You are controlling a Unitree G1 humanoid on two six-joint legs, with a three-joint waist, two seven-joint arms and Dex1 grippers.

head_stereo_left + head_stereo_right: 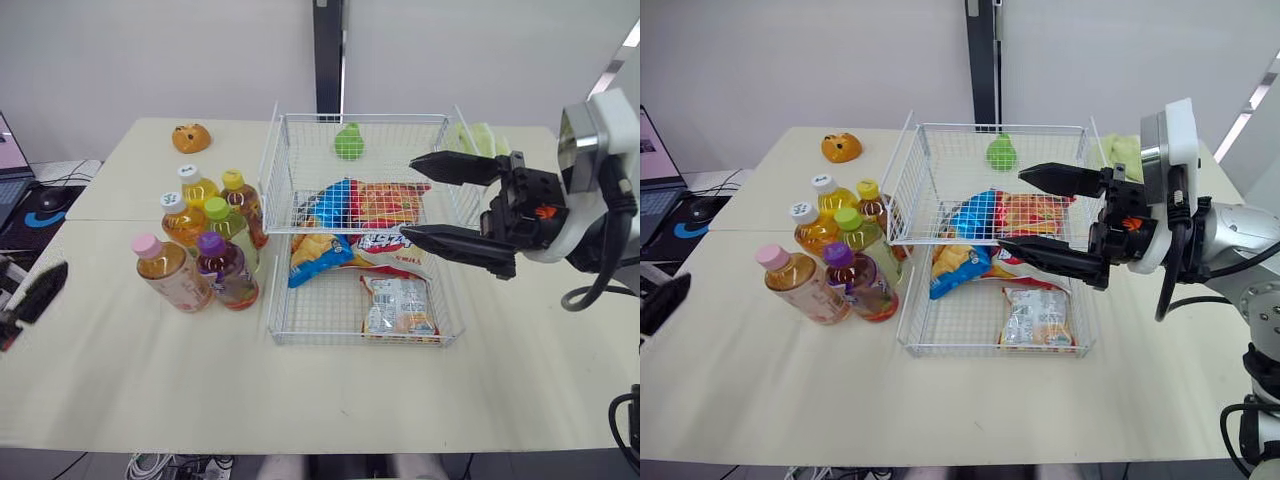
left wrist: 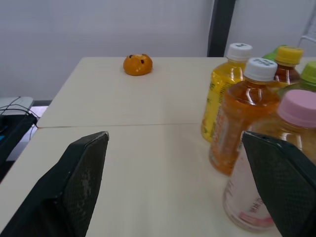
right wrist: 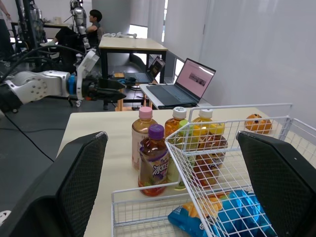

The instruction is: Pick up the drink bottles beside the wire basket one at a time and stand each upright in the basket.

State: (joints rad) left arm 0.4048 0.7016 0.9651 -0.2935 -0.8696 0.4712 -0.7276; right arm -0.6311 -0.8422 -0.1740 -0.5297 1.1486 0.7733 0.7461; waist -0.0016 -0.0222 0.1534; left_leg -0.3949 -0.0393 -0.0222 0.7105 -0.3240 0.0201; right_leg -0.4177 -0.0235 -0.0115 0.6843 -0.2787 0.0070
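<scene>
Right arm: reaches in from the robot's right with the forearm roughly level, over the right side of the wire basket (image 1: 360, 117).
Right hand (image 1: 407, 196): turned on its side, with its fingers pointing toward the robot's left. The fingers are spread wide and carry nothing. It hangs over the snack packets (image 1: 398, 303) lying in the basket.
Left hand (image 2: 175, 143): low at the left edge of the surface (image 1: 330, 390), well apart from the bottles. Its fingers are spread wide and empty, and it points along the surface toward the far edge, with the bottles off to its right.
Drink bottles: six stand upright in a tight cluster on the surface, just beside the basket's left wall, and none is in the basket.
Front pair: pink-capped bottle (image 1: 170, 272) and purple-capped bottle (image 1: 226, 270).
Behind them: green-capped bottle (image 1: 225, 225), two white-capped bottles (image 1: 180, 218) and yellow-capped bottle (image 1: 243, 205), the last nearest the basket wall.
Basket contents: snack packets and a green pear-shaped thing (image 1: 348, 142) at the far end.
Far corner of the surface: small orange toy (image 1: 190, 137).
</scene>
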